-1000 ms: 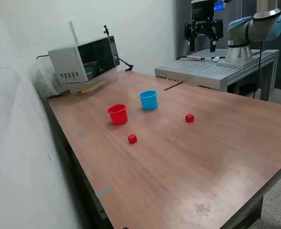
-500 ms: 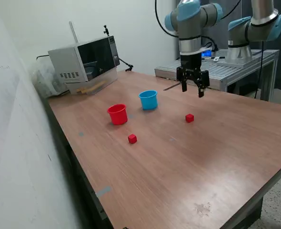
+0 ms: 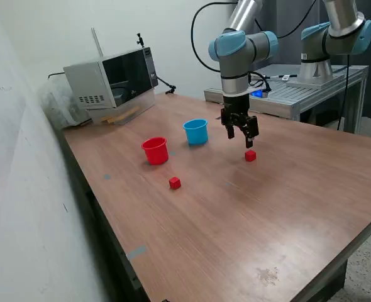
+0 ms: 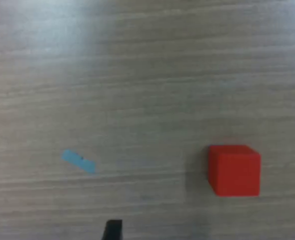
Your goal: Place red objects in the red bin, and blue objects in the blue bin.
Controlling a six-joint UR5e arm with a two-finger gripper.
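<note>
Progress: neither red cube is in a cup yet, so I judge the sorting barely begun.
Red cube near the arm (image 3: 250, 155): it lies on the table, loose, with the gripper (image 3: 240, 133) hanging just above it, at about 11 o'clock of it in the exterior view. In the wrist view the same cube (image 4: 234, 170) sits flat on the wood, not yet between the fingertips.
Second red cube (image 3: 175, 182): it lies alone toward the near edge, at about 5 o'clock of the red cup (image 3: 155, 151), well apart from the arm.
Blue cubes: none show on the table; whether any lie inside the light blue cup (image 3: 196, 131) I cannot tell.
Cups: both stand upright, the light blue one at about 2 o'clock of the red one, near each other but not touching.
Hand: the fingers are spread and grasp nothing.
Left to do: by my reading, both red cubes are to go into the red cup.
Surface: a brown wood-grain table (image 3: 286, 207), with a small strip of blue tape (image 4: 78, 161) stuck on it near the cube.
Room: a microwave (image 3: 111, 80) stands at the far corner against a pale wall; a second arm (image 3: 336, 38) stands on a metal bench behind.
</note>
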